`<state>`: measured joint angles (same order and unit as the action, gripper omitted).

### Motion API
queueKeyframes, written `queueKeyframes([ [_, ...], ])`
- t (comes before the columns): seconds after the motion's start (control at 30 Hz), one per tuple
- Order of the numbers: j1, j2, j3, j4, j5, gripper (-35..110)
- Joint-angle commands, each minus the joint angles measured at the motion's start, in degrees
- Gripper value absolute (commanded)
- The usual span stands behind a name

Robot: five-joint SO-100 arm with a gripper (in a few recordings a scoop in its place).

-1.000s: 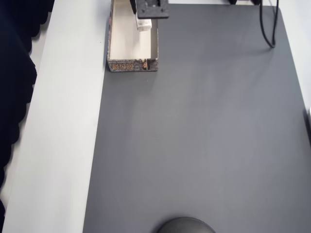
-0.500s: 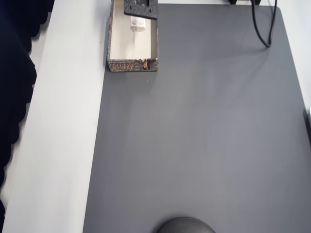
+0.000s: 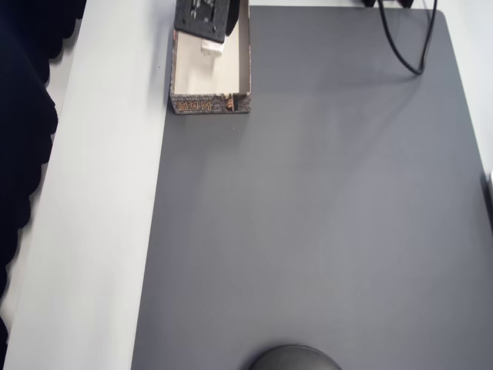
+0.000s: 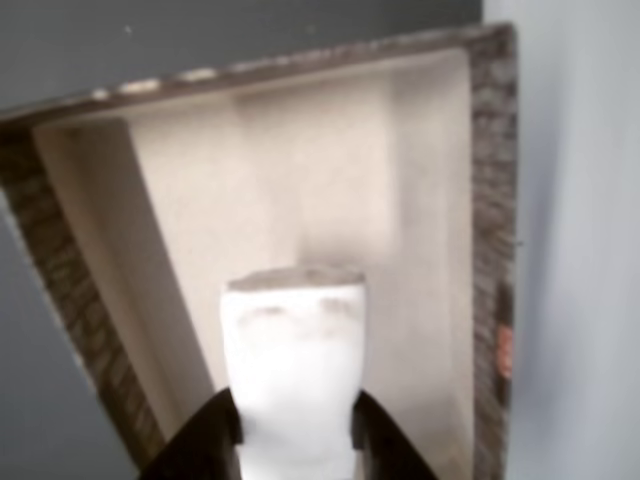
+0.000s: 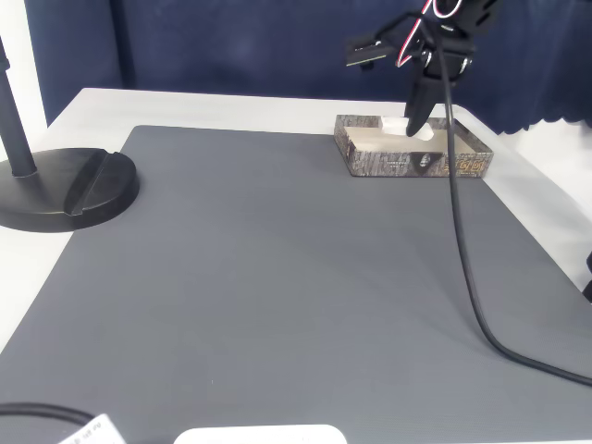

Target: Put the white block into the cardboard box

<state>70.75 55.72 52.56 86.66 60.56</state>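
- Wrist view: white block point(image 4: 292, 370) pinched between our gripper point(image 4: 295, 430) jaws, hanging over the cream interior of the cardboard box point(image 4: 490, 200).
- Overhead view: box point(image 3: 209, 102) at 11 o'clock of the grey mat point(image 3: 323, 216) — carry done, we judge.
- Outstanding — release of the block.

Grey mat point(image 5: 277, 268) on white table point(image 5: 185, 106); dark blue curtain point(image 5: 231, 42) behind.
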Motion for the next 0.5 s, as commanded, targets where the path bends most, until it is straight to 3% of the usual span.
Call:
queueKeyframes([
  [0.0, 0.7, 0.1, -5.3, -1.1, -0.2, -2],
  [0.47, 1.2, -4.1, -8.1, -1.6, 2.5, -2],
])
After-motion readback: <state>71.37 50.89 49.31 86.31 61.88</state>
